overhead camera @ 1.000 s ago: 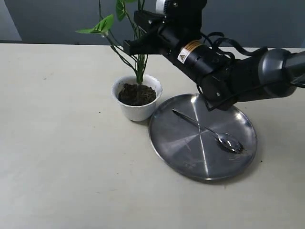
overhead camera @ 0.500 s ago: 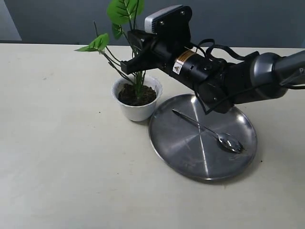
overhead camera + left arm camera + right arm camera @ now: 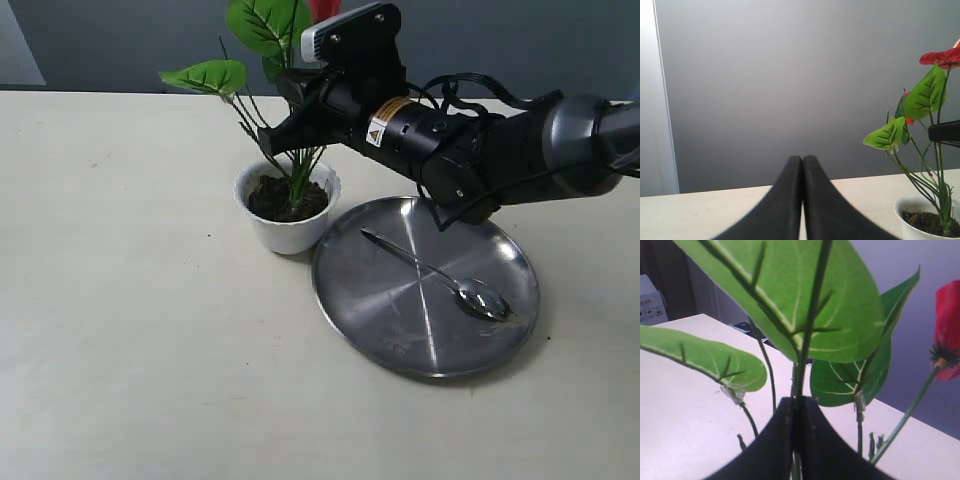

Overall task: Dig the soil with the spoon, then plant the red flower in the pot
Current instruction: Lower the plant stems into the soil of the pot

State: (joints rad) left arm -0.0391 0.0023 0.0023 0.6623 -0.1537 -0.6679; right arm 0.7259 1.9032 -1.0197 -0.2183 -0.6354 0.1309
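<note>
The right gripper (image 3: 277,135) pinches the flower (image 3: 262,22) by its thin green stems, jaws narrow. The stems stand in crumbly dark soil (image 3: 272,198) inside the scalloped white pot (image 3: 288,233). At the pot's 4 o'clock, the slim shiny spoon (image 3: 440,272) lies on a round steel plate (image 3: 390,345). The left gripper (image 3: 802,167) is pressed together, empty.

- Your right arm (image 3: 480,160) carries one sticker (image 3: 383,128): yellow band over white, print too small to read.
- White box (image 3: 649,305) in the right wrist view shows dark marks, illegible.
- Nothing else you can read.
</note>
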